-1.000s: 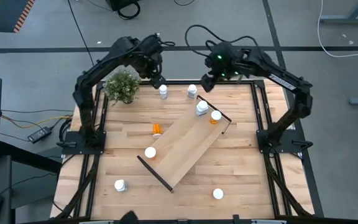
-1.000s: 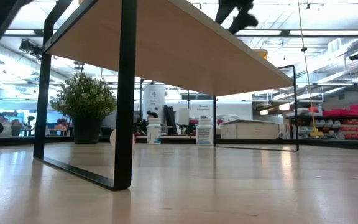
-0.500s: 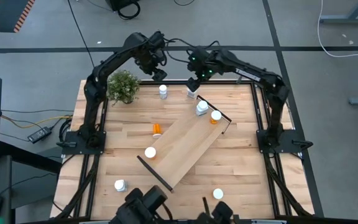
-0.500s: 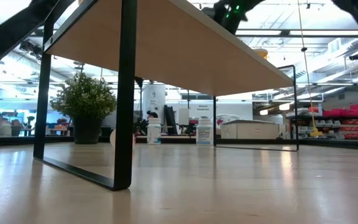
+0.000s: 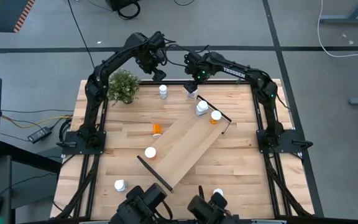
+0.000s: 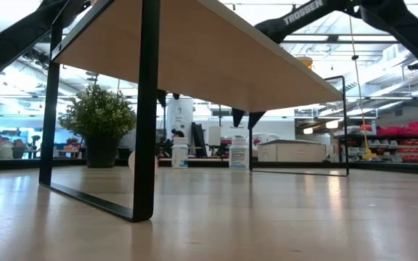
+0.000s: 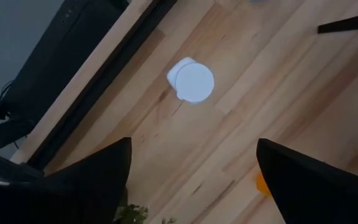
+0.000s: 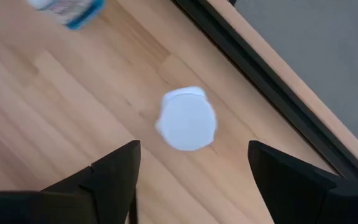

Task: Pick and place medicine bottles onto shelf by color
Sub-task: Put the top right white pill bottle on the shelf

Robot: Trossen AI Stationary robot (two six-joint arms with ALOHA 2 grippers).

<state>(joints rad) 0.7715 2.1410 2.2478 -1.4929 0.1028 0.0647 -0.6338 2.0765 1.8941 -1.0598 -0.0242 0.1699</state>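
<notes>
At the far edge of the tabletop (image 5: 241, 155) we see both arms reaching in over two white bottles. Our right claw (image 5: 192, 86) hangs directly above the white bottle (image 5: 192, 92) that stands near the shelf's far end; from the right wrist view its round cap (image 8: 187, 119) sits between the two dark fingers (image 8: 114, 171), which are spread wide with nothing in them. Our left claw (image 5: 160, 76) hovers over the other white bottle (image 5: 163, 91), just beside the small potted plant (image 5: 122, 86); the left wrist view shows that bottle's cap (image 7: 192, 81) ahead of the parted, empty fingers (image 7: 92, 177). Across the middle of the tabletop lies the shelf (image 5: 188, 146), set on a diagonal, with black rails at its short ends. Two bottles stand on its far end: a white one (image 5: 202, 107) and an orange one (image 5: 215, 116) with a white cap, close together. An orange bottle (image 5: 156, 129) lies on its side on the tabletop beside the shelf, and a white-capped bottle (image 5: 150, 152) stands near the shelf's near end. Two more white bottles stand toward the near edge, one on the left (image 5: 120, 185) and one on the right (image 5: 217, 194). From the low view, the shelf's underside (image 6: 216, 58) and black legs fill the foreground, with the plant (image 6: 99, 123) behind.
</notes>
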